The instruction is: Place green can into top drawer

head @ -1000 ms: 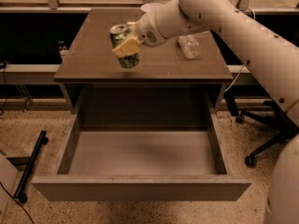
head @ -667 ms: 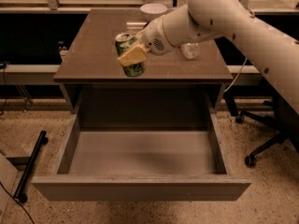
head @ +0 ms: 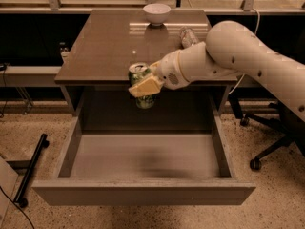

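The green can (head: 141,74) is held upright in my gripper (head: 145,83), its silver top showing and its patterned body partly hidden by a tan finger (head: 146,86). The can hangs past the table's front edge, above the back part of the open top drawer (head: 143,194). The drawer is pulled fully out below the tabletop, and its smooth grey inside holds nothing. My white arm reaches in from the right.
A white bowl (head: 156,12) stands at the back of the brown table (head: 105,46). A clear plastic bottle (head: 188,36) lies at the table's right, behind my arm. An office chair base (head: 267,151) is on the floor at right, a black bar (head: 31,168) at left.
My gripper has carried the can forward off the tabletop and lower, so that it now hangs over the open drawer.
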You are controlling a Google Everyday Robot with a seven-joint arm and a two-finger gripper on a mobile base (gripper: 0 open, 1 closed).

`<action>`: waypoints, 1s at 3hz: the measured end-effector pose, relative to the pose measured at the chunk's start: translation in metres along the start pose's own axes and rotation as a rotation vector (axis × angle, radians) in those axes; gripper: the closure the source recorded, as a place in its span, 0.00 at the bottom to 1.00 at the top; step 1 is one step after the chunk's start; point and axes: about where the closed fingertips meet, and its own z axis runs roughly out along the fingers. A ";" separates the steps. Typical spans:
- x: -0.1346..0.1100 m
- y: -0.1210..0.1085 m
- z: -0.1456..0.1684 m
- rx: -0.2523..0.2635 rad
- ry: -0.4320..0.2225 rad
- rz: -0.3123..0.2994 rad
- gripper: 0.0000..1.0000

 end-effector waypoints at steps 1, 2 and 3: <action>0.050 0.013 0.006 0.018 0.012 0.059 1.00; 0.094 0.031 0.014 0.039 0.000 0.098 1.00; 0.100 0.035 0.015 0.041 0.005 0.102 1.00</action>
